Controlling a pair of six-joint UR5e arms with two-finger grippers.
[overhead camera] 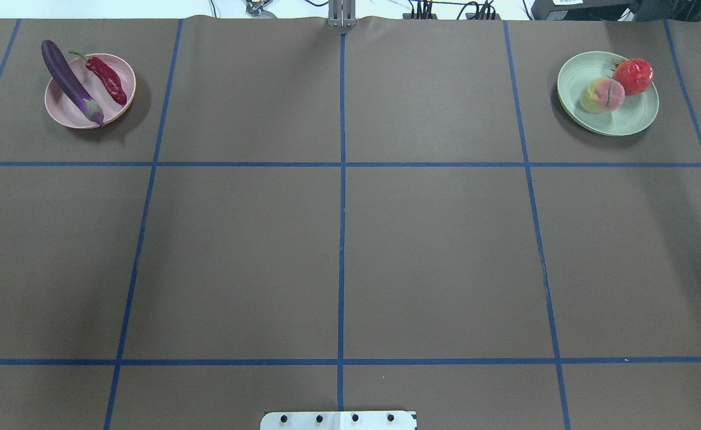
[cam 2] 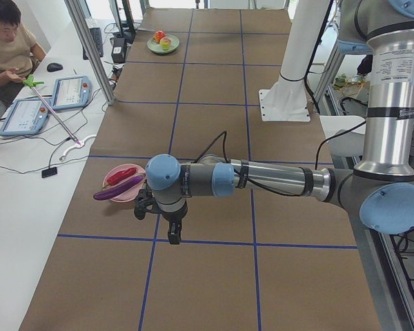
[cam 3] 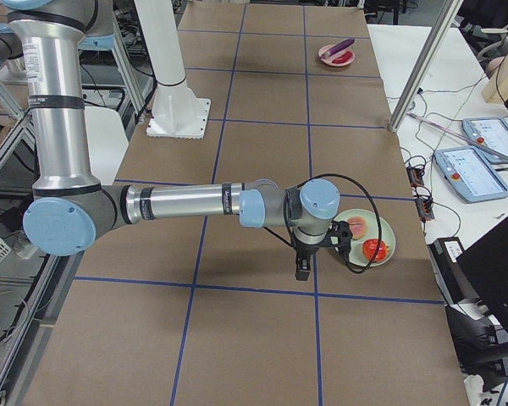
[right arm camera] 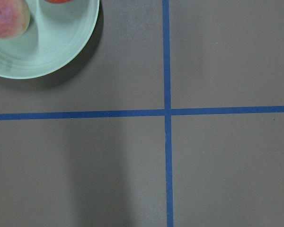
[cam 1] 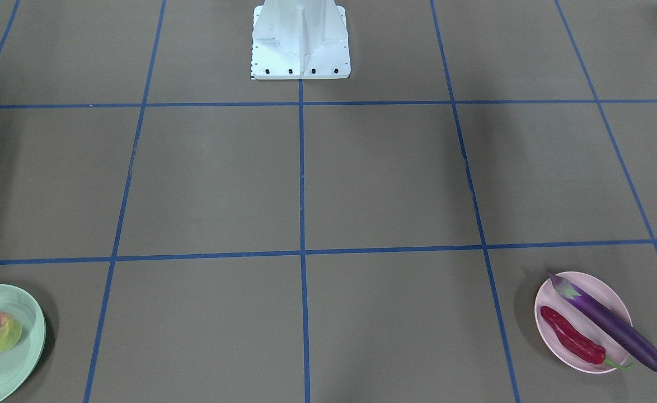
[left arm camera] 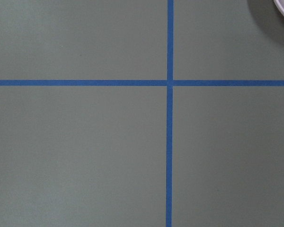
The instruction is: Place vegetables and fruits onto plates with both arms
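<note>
**A:** Where did everything lie?

**B:** The eggplant (overhead camera: 70,80) and the chili pepper (overhead camera: 107,79) lay side by side on the pink plate (overhead camera: 111,110), in the far corner on the robot's left. The eggplant's blunt end overhung the rim. The peach (overhead camera: 602,95) and the pomegranate-like fruit (overhead camera: 632,76) sat close together on the green plate (overhead camera: 625,119), far right. Judging by that, the task looked finished.

**A:** And the jaws?

**B:** The left gripper (cam 2: 174,236) hung over the table (overhead camera: 338,251) just beside the pink plate, and the right gripper (cam 3: 303,271) hung near the green one. Both showed only in the side views, so I could not tell whether the jaws were apart or together.

**A:** How would the pieces handle?

**B:** The eggplant was glossy and long, so probably slippery. I would have gripped it across its narrow width at mid-length so it did not tip. The wrinkled chili offered better purchase at its thick middle. Both fruits were round and likely to roll. The place to take them was across the widest part, clear of the shiny one's crown.
</note>
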